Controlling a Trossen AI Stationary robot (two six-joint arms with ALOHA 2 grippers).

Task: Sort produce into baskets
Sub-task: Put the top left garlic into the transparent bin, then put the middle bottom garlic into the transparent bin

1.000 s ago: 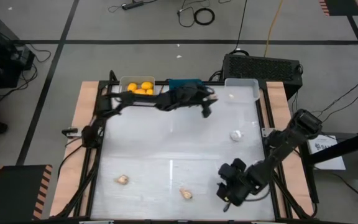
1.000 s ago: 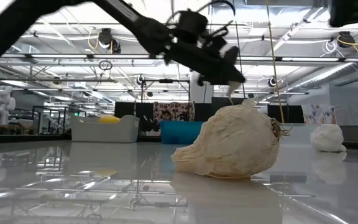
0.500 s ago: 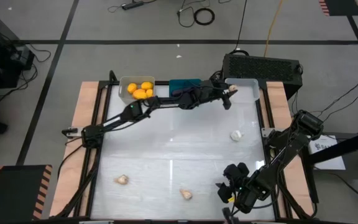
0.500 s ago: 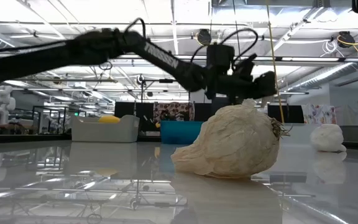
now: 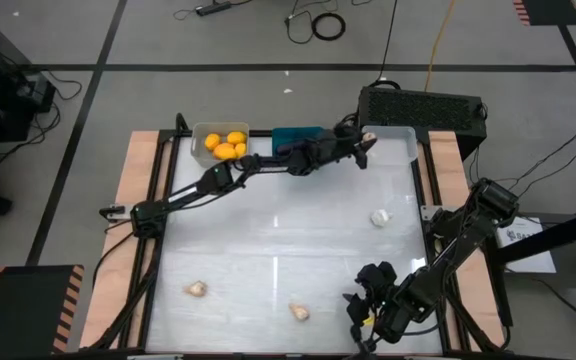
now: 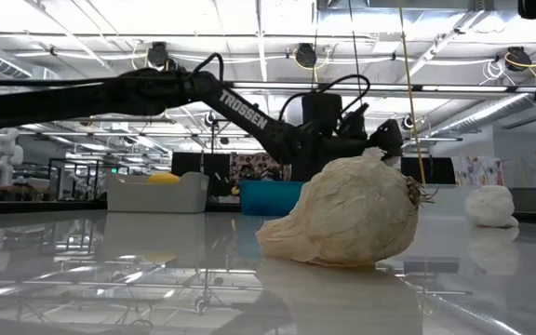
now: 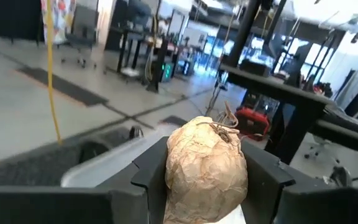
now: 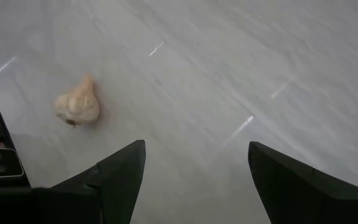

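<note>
Over the white basket (image 5: pixel 393 140), left gripper (image 5: pixel 366 148) jaws clamp a garlic bulb (image 7: pixel 207 171); right jaws spread wide.

Yellow-orange fruits (image 5: pixel 226 144) in grey bin (image 5: pixel 200 131); teal bin (image 5: pixel 295 133); translucent white bin (image 5: pixel 396 140); beige garlic bulbs (image 5: pixel 300 312); white tabletop (image 5: pixel 268 230).

L arm is stretching out across the far side of the table: its left gripper (image 5: pixel 366 143), over the mid-far table a sec ago, is now sitting at the left end of the translucent white basket (image 5: pixel 393 135), far right. Still clamping a garlic bulb (image 7: pixel 206 168) betw. its fingers. Since the half-sec mark it's only creeping, slightly further toward the far edge.

R arm is holding still; right gripper (image 5: pixel 358 322) is now at near right, jaws still wide.
</note>
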